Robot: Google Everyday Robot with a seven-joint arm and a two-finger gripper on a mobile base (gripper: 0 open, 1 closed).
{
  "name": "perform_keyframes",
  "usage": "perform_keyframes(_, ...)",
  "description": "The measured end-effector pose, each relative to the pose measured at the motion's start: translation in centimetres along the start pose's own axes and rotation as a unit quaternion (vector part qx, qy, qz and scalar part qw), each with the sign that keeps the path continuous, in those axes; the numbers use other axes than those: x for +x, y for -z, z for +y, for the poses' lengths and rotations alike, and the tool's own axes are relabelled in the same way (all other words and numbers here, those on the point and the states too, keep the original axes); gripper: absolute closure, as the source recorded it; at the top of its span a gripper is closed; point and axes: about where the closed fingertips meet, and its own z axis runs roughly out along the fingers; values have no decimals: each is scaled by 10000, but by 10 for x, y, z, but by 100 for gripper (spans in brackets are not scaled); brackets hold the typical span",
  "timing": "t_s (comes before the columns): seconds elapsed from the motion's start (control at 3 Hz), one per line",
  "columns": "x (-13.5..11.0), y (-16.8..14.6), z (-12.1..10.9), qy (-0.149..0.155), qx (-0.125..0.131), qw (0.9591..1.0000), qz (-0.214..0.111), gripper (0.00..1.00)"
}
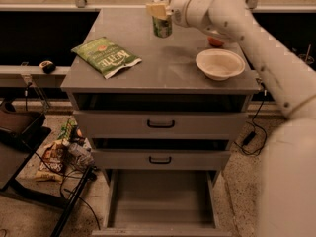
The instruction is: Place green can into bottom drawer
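Note:
The green can [162, 27] is at the back middle of the cabinet top [163, 68], upright. My gripper [159, 11] comes in from the right and is shut on the can's top end, its pale fingers [156, 8] covering the lid. The bottom drawer [160, 201] is pulled out at floor level, with a bare grey floor and nothing in it. The can is far above and behind the drawer.
A green chip bag [106, 57] lies on the left of the cabinet top. A white bowl [219, 63] sits on the right, with a small red-orange thing [216, 42] behind it. The two upper drawers [160, 125] are closed. Cables and wrappers [59, 154] lie on the floor at left.

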Motion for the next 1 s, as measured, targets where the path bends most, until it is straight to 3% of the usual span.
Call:
perform_keyframes(0.33,-31,67,24,416,52,9987,-285,100)
perform_keyframes(0.67,-52,121,76,780,-50,9960,-435,100)
perform_keyframes(1.0,-30,169,174,336,-690,9962,-418,100)
